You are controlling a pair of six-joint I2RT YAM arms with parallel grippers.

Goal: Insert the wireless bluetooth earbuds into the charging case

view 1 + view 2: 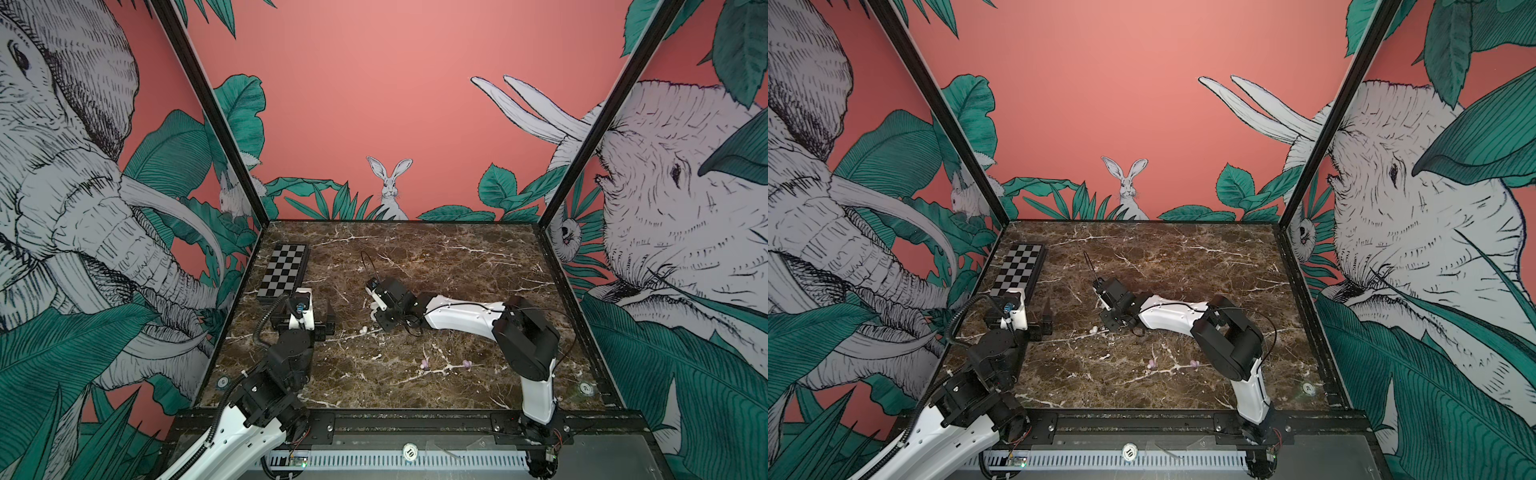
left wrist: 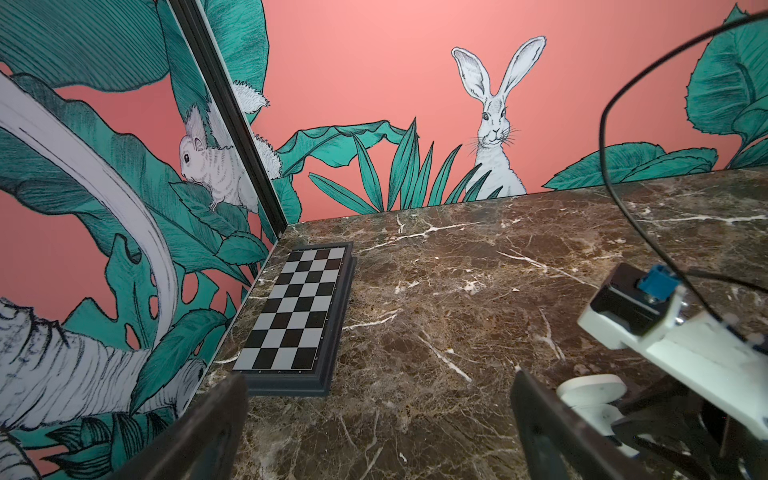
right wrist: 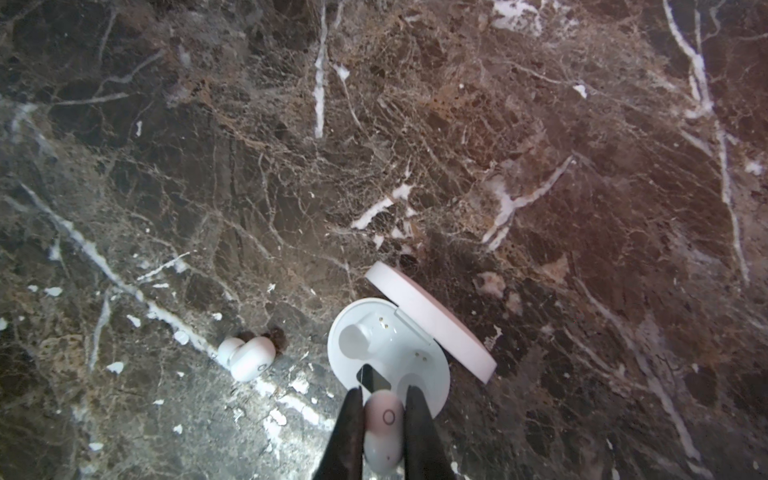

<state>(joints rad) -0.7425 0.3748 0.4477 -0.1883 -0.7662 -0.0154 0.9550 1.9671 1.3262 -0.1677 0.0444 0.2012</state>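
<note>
— Right wrist view: what does it give me that the others don't?
— Your right claw (image 3: 383, 395) is pinched on a white earbud (image 3: 384, 436), held at the rim of the open charging case (image 3: 434, 374). You cannot tell whether bud and case touch. The pale lid (image 3: 432, 320) stands tilted back on its hinge. A loose white earbud (image 3: 247, 353) lies on the desk (image 3: 415, 124) just beside the case, apart from it.
— And from above?
— In both top views your right arm's wrist covers most of the case and the claw tips. Only there do you see the 2 lilac earbuds (image 1: 424, 364) (image 1: 1151, 364), near each other toward the desk's front edge, well apart from the case. The loose white earbud (image 1: 364, 330) shows as a mere speck.
— My left side?
— Your left claw (image 2: 378, 378) stands wide open with nothing in it, over the desk near the chessboard (image 2: 295, 307) that lies along the left wall. The left wrist view alone catches the lid (image 2: 590, 388) side-on beneath your right arm.
— Any writing?
— A round tag (image 1: 409, 451) on the front rail reads 10. Each white bud bears 1 small ring mark.
— What stands in the way?
— A black cable (image 2: 615, 124) loops from your right wrist camera across the left wrist view. Your own claw fingers (image 3: 347, 432) hide part of the socket beneath the bud.
</note>
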